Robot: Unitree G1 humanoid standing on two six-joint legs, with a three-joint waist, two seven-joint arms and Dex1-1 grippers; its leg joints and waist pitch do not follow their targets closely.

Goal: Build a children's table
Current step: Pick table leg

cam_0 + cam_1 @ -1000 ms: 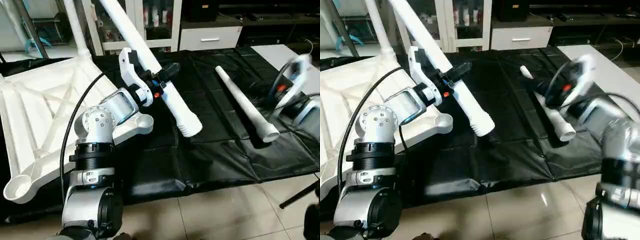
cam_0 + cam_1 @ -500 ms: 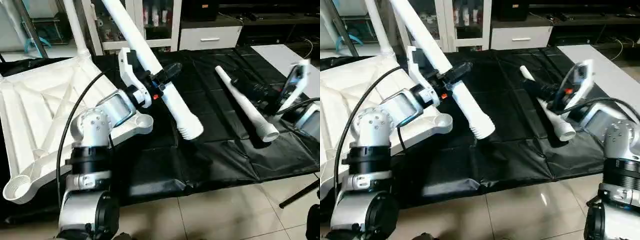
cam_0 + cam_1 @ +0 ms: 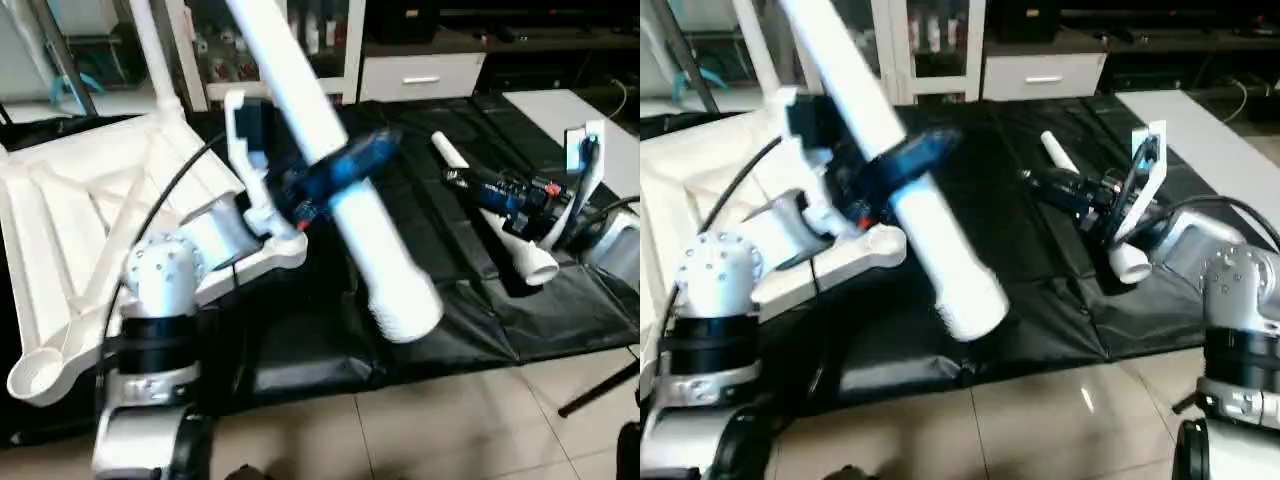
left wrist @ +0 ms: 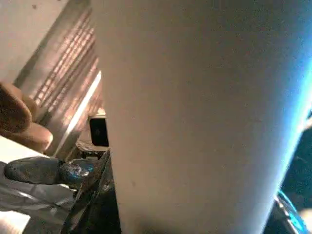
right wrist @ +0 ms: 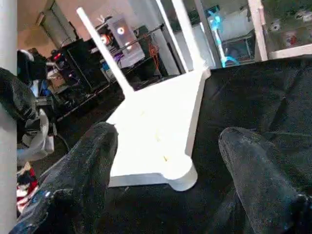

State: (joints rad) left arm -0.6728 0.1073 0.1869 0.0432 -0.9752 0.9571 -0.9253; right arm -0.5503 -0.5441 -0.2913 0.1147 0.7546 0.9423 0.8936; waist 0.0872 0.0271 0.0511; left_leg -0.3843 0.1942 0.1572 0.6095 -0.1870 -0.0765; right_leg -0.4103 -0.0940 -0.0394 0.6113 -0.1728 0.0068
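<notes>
Assembly stands partway: the white plastic rectangular top with X-ribbed underside [image 3: 80,230] lies ribs-up on the black-draped tabletop [image 3: 420,300], at the robot's left; two thin white legs [image 5: 105,51] rise from its far corner sockets; the near corner sockets [image 3: 30,375] are unfilled.

Left gripper [image 3: 335,175]: black fingers [image 3: 365,155] closed around a long white plastic tube leg [image 3: 340,190], gripped near mid-length; the leg slants across the left side of the scene, upper end running out at the top, lower end [image 3: 405,310] hanging clear above the cloth near the front edge; the leg appears blurred, so it is judged to be in motion.

Right gripper [image 3: 1065,185]: fingers [image 5: 85,170] spread wide and holding nothing; it is held high above the tabletop and only appears over a second long white tube leg with flared end [image 3: 530,262], which lies loose on the cloth at the right; the right wrist view looks between the fingers toward the top.

Judged step: carrying the held leg toward the middle, away from the top, for the right gripper to take hold of.

Risks noted:
- the grip sits at mid-length on a smooth round tube; the leg could pivot or slide within the fingers during a swing;
- the lower end passes close to the top's near corner; a knock there could shift the unclamped top on the slick cloth and spoil socket alignment;
- later, entry off-axis could jam the end against the socket rim;
- the loose leg lies near the tabletop edge; a brush from the right fingers, if they come down, could roll it to the floor.
</notes>
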